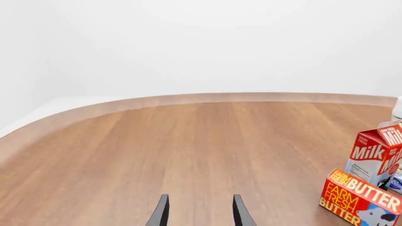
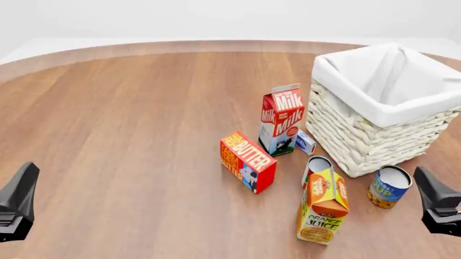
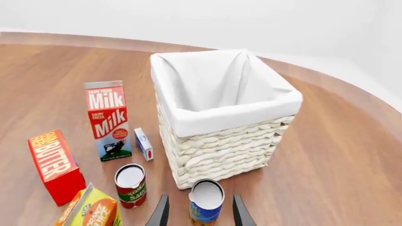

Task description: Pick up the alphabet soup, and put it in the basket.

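Observation:
The alphabet soup [image 2: 389, 186] is a small can with a blue upper label, an orange-yellow lower part and a pale lid. It stands upright on the table just in front of the basket's [image 2: 392, 110] near corner. In the right wrist view the soup [image 3: 206, 206] shows in the gap between the fingers of my right gripper [image 3: 199, 214], which is open and not touching it. The cream wicker basket [image 3: 229, 120] with white lining stands just beyond. In the front view my right gripper [image 2: 431, 197] is right of the can and nearer than it. My left gripper [image 1: 199, 214] is open over bare wood at the far left [image 2: 21, 194].
Left of the soup stand a red-and-white can [image 2: 316, 168] and an orange juice carton [image 2: 323, 208]. A milk carton [image 2: 282, 118], a butter box [image 2: 247, 162] and a small blue-white box [image 2: 305, 142] sit left of the basket. The table's curved edge runs along the back.

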{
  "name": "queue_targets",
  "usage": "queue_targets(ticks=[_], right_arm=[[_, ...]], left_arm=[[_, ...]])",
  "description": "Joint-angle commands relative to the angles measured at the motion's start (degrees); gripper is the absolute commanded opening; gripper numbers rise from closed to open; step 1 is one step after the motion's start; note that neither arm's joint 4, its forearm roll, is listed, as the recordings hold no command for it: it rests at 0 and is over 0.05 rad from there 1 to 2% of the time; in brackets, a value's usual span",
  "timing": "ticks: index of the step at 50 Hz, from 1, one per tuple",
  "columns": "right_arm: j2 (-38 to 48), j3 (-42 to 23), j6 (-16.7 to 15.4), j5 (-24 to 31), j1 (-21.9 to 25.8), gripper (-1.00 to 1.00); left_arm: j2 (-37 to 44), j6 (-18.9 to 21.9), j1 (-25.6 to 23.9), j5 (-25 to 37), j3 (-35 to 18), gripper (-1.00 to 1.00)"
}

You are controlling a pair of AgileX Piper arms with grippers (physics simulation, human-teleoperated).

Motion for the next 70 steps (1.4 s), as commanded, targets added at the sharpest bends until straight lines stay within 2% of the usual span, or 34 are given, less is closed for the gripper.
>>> queue_targets(ticks=[1, 10, 14, 15, 20, 38, 45, 49, 51, 59, 62, 70], right_arm=[[3.7, 2.7, 0.1, -4.1, -0.9, 1.0], [8.2, 4.9, 0.5, -9.3, -1.3, 1.0], [8.3, 4.9, 0.5, -9.4, -1.3, 1.0], [10.6, 5.7, 0.9, -12.1, -1.4, 1.0], [15.3, 5.8, 1.2, -16.2, -1.2, 1.0], [21.7, 5.9, 1.8, -21.2, -1.6, 1.0], [27.6, 5.9, 2.3, -26.6, -2.2, 1.0], [27.8, 5.9, 2.3, -26.8, -2.2, 1.0], [31.1, 5.9, 2.4, -29.6, -2.5, 1.0], [34.4, 5.9, 2.5, -32.5, -2.7, 1.0], [39.1, 5.9, 2.6, -36.3, -2.8, 1.0], [42.8, 5.9, 2.9, -39.0, -3.1, 1.0]], left_arm=[[0.0, 0.0, 0.0, 0.0, 0.0, 1.0], [0.0, 0.0, 0.0, 0.0, 0.0, 1.0], [0.0, 0.0, 0.0, 0.0, 0.0, 1.0], [0.0, 0.0, 0.0, 0.0, 0.0, 1.0], [0.0, 0.0, 0.0, 0.0, 0.0, 1.0], [0.0, 0.0, 0.0, 0.0, 0.0, 1.0], [0.0, 0.0, 0.0, 0.0, 0.0, 1.0], [0.0, 0.0, 0.0, 0.0, 0.0, 1.0], [0.0, 0.0, 0.0, 0.0, 0.0, 1.0], [0.0, 0.0, 0.0, 0.0, 0.0, 1.0], [0.0, 0.0, 0.0, 0.0, 0.0, 1.0], [0.0, 0.0, 0.0, 0.0, 0.0, 1.0]])
